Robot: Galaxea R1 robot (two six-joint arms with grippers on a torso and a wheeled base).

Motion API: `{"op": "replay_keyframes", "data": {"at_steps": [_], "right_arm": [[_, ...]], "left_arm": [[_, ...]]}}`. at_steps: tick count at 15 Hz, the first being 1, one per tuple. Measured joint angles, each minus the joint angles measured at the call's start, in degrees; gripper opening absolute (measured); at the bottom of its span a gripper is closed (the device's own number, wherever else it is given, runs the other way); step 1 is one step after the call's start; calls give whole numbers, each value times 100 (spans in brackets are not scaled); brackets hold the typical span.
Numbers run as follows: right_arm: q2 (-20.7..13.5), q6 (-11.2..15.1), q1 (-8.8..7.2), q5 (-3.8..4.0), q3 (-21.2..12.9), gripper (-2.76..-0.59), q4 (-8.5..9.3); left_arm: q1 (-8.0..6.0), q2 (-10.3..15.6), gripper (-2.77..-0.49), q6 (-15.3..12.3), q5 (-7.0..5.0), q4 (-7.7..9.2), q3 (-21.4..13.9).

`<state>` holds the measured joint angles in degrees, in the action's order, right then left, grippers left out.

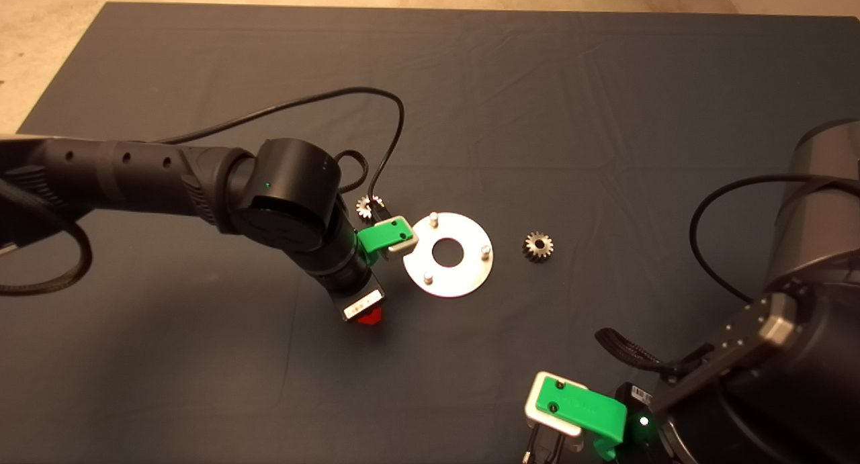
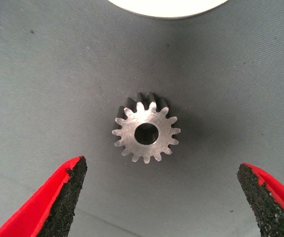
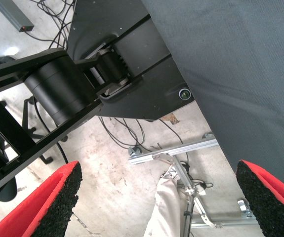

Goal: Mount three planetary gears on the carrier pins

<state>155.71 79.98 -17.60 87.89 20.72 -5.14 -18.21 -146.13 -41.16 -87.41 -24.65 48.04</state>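
Progress: all three carrier pins (image 1: 433, 217) stood bare on the disc (image 1: 463, 276); no gear installed.
Left gripper (image 2: 164, 197): fingers spread wide, nothing held, poised over one planetary gear (image 2: 146, 129) lying flat between them, disc just beyond.
Other gears: one (image 1: 538, 246) beyond the disc, one (image 1: 368, 205) beside the gripper.
Gear condition: silvery, teeth intact, bore clear.
Right gripper (image 1: 557, 410): parked at mat edge, fingers apart, empty.

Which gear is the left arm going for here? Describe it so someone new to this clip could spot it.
Start at the shiny disc mid-mat, its three pins bare. The left gripper hangs just off the disc's left edge, jaws open, over a gear lying flat. In the head view that arm hides it. The other two gears lie in the open: one behind the gripper, one right of the disc.
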Motion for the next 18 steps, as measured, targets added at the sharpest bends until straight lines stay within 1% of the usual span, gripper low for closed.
{"op": "replay_keyframes", "data": {"at_steps": [3, 6, 10, 12, 16, 18], "right_arm": [[0, 0, 0, 0, 0, -103, 0], [0, 0, 2, 0, 0, -103, 0], [0, 0, 2, 0, 0, -103, 0], [0, 0, 0, 0, 0, -103, 0], [0, 0, 0, -2, 0, -103, 0], [0, 0, 0, 0, 0, -103, 0]], "left_arm": [[94, -10, -109, 10, -5, -32, 38], [170, -10, -109, 15, -10, -120, 67], [185, -10, -109, 43, -5, -198, 145], [188, -12, -109, 130, -2, -216, 199], [190, -26, -109, 221, -4, -237, 351], [218, -26, -109, 252, -2, -252, 374]]}}
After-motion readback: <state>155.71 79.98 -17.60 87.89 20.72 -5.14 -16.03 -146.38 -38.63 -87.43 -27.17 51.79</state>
